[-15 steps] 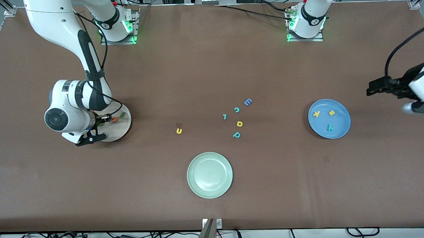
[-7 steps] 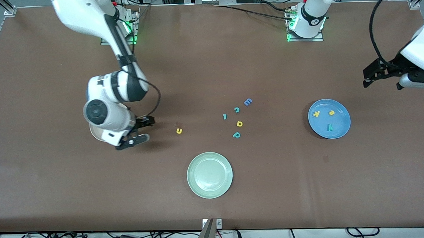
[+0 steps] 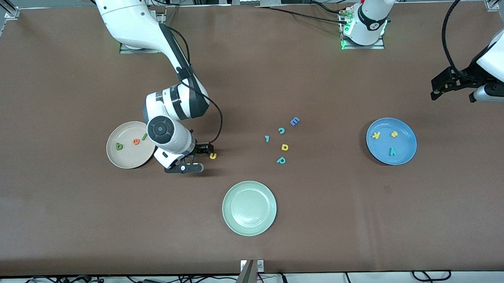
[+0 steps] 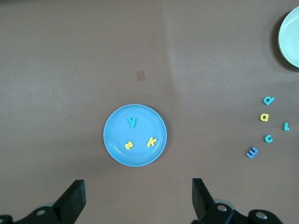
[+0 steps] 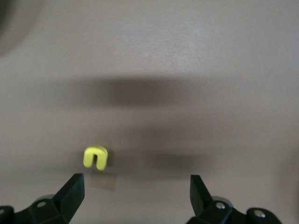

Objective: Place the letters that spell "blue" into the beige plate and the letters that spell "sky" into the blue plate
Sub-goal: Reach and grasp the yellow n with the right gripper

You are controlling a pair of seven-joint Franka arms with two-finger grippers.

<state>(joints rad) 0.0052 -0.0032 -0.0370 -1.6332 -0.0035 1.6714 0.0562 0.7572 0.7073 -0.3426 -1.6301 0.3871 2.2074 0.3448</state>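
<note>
The beige plate (image 3: pixel 129 156) holds green b (image 3: pixel 119 146), orange e (image 3: pixel 136 141) and the l (image 3: pixel 144 136); the right gripper (image 3: pixel 200 156), fingers apart and empty, hangs beside yellow u (image 3: pixel 212 156) on the tabletop (image 3: pixel 70 215); the blue plate (image 3: pixel 405 155) holds k (image 3: pixel 376 135), s (image 3: pixel 394 133), y (image 3: pixel 392 151); the left gripper (image 3: pixel 451 84) waits, fingers apart

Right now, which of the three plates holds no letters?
The pale green plate, nearest the front camera. The beige plate holds three letters and the blue plate holds three.
</note>
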